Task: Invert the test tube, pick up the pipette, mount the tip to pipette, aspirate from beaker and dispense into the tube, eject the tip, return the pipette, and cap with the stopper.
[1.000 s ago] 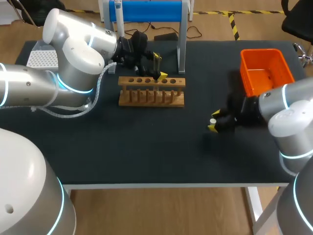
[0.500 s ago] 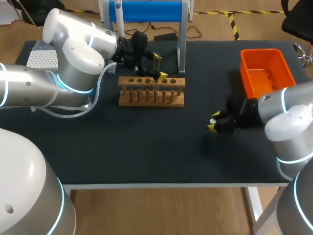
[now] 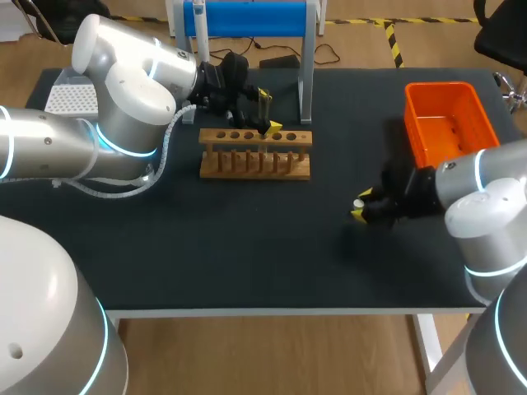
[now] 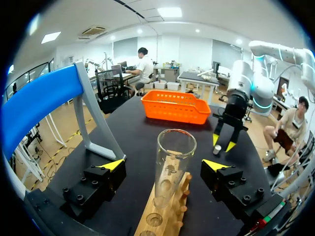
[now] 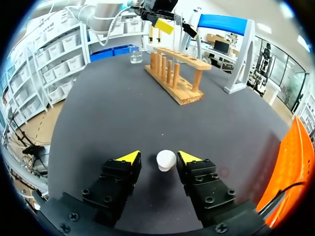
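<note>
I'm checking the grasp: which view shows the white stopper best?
The right wrist view: the stopper sits large and clear between the right gripper's open fingers. The head and left wrist views show it only as a small white speck.

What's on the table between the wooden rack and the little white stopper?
Nothing: between rack and stopper the black table lies bare, seen in the head view.

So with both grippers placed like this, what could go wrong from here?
1. The right gripper is open around the small white stopper, which sits closer to one finger. Closing off-centre may push it along the table rather than grip it.
2. The left gripper is open around the glass test tube, which stands unheld in the wooden rack. A sideways brush from a finger could tilt it or jam it in its hole.
</note>
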Motion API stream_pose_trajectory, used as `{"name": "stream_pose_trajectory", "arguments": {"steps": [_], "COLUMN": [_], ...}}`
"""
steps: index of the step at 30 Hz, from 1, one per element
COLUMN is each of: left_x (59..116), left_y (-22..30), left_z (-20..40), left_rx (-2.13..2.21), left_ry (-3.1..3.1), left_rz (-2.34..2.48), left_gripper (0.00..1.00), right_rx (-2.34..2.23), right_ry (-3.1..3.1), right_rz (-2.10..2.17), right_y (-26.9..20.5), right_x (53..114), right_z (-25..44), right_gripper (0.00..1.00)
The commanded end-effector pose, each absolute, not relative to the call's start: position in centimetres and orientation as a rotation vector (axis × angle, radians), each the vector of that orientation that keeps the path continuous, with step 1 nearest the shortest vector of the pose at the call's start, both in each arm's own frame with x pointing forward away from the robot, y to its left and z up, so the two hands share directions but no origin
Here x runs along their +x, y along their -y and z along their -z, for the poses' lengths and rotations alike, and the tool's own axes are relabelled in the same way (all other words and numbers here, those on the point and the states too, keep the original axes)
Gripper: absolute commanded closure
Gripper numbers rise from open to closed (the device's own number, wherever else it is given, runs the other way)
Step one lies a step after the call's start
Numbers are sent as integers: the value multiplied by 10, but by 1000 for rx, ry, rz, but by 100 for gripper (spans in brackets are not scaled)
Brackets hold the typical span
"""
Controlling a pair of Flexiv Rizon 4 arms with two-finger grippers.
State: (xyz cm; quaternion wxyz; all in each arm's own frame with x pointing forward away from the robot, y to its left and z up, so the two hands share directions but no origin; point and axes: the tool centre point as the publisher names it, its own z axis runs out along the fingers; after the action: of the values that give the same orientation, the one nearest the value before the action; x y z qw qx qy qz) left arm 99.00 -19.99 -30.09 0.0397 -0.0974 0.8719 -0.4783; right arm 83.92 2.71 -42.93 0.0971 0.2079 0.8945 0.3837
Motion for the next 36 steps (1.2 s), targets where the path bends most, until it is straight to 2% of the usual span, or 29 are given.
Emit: {"name": "stream_pose_trajectory", "arguments": {"steps": [1,29,33,36], "left_x": [990,990,990,990], "left_y": [200,200,200,200], "left_z": [301,301,301,301], "left_rx": [-298,-298,-298,-298], "left_ry": [-2674,-2674,-2674,-2674], "left_rz": [1466,1466,1466,1466], "left_gripper": [0,0,0,0], "right_rx": [618,638,639,640], "right_ry": [-2647,-2637,-2637,-2639], "right_rz": [-1134,-1121,-1120,-1121], "right_y": [-27,-31,-32,-32], "right_x": [839,845,846,846], "right_z": [430,435,435,436], "right_gripper": [53,52,55,66]}}
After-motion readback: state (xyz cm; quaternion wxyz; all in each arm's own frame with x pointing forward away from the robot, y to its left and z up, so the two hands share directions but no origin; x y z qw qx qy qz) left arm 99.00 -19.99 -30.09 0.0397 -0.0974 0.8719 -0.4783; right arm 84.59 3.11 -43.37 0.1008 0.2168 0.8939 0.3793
